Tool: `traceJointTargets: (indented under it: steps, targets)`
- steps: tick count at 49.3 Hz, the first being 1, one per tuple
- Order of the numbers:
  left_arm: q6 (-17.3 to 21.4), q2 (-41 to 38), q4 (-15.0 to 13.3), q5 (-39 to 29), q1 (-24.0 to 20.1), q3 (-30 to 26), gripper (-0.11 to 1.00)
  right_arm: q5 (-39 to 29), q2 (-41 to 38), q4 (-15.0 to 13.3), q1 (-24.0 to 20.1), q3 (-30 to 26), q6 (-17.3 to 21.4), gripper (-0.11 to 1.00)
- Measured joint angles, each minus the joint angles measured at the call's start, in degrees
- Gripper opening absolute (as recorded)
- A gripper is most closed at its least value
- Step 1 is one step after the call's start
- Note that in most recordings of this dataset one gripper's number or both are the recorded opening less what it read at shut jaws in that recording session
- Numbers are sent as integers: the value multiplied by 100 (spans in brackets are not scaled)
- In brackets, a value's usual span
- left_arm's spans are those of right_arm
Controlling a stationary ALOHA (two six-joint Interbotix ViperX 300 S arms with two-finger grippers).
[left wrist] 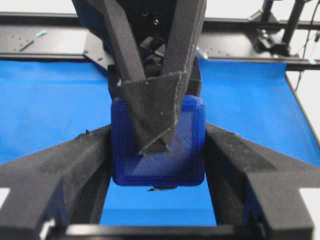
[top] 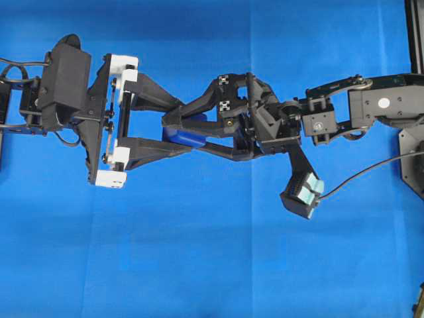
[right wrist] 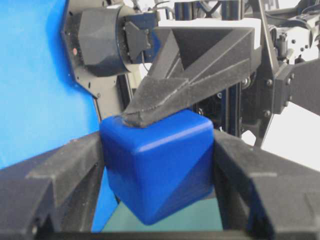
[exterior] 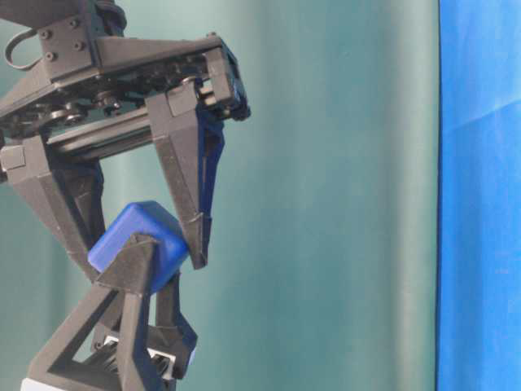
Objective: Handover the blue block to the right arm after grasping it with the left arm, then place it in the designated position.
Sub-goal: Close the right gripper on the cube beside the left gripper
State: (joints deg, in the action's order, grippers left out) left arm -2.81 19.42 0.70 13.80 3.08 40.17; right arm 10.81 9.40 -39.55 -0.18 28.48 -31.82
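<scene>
The blue block (top: 186,138) hangs above the blue cloth, pinched by both grippers at once. My left gripper (top: 180,128), on white mounts, reaches in from the left and is shut on the block (left wrist: 176,162); its fingers (left wrist: 85,160) press on the block's two sides. My right gripper (top: 187,132), all black, comes from the right and is shut on the block (right wrist: 160,167) too, crosswise to the left one. In the table-level view the right gripper (exterior: 145,244) grips the block (exterior: 130,232) from above and a left finger (exterior: 130,269) from below.
Blue cloth (top: 199,265) covers the table beneath both arms. The right arm's camera (top: 301,193) and its cable (top: 371,169) hang toward the front right. A black frame (top: 415,33) runs along the right edge. A teal backdrop (exterior: 342,195) stands behind.
</scene>
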Motion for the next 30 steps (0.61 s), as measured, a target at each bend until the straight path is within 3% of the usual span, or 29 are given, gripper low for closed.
traceJointTargets:
  steps: [8, 17, 30]
  targets:
    - [-141, 0, -9, 18, 0, 0, 51, -53, -9, 9, -9, -18, 18, 54]
    - [-272, 0, -9, 70, -9, 0, 91, -70, -9, 9, 0, -18, 26, 54]
    - [-290, 0, 0, 70, -79, 0, 93, -79, 0, 9, 0, -18, 26, 54]
